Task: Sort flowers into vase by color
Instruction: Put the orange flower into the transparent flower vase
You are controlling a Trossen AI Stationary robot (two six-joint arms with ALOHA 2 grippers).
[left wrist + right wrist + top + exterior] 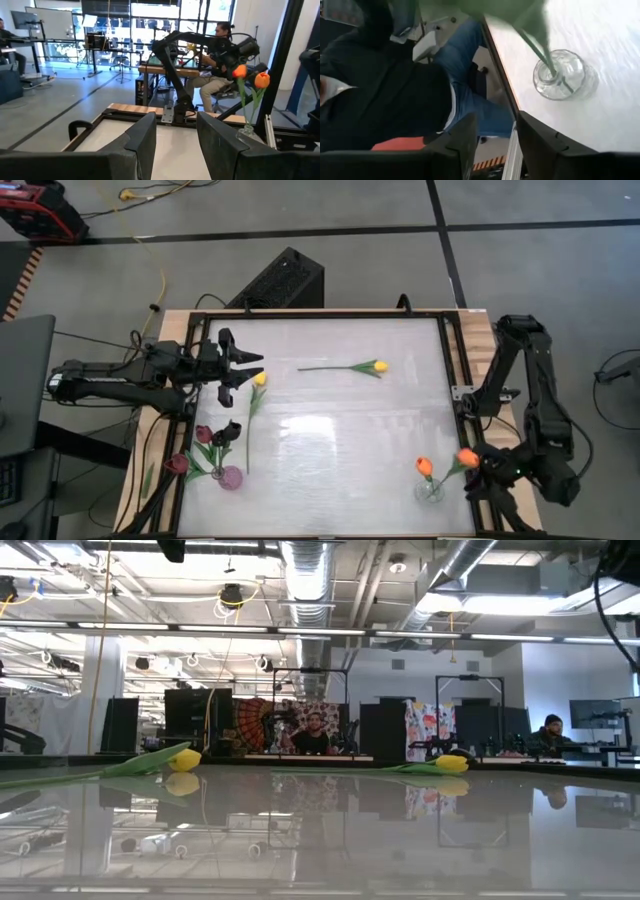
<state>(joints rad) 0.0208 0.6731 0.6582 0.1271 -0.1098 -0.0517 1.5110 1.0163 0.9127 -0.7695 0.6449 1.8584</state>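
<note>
1. Under my two arms lies a pale glossy table in a black frame; beyond it, a wide workshop with desks, screens and seated people.
2. My left gripper hovers over the table's left side, fingers parted and holding nothing; a yellow tulip lies just beside its tips, a second yellow tulip farther out toward the middle.
3. My right gripper hangs off the table's right edge, fingers apart, empty, with a person in jeans below it.
4. Near it, a clear glass vase holds two orange tulips.
5. Close to my left gripper, a pink vase holds the dark maroon tulips.
</note>
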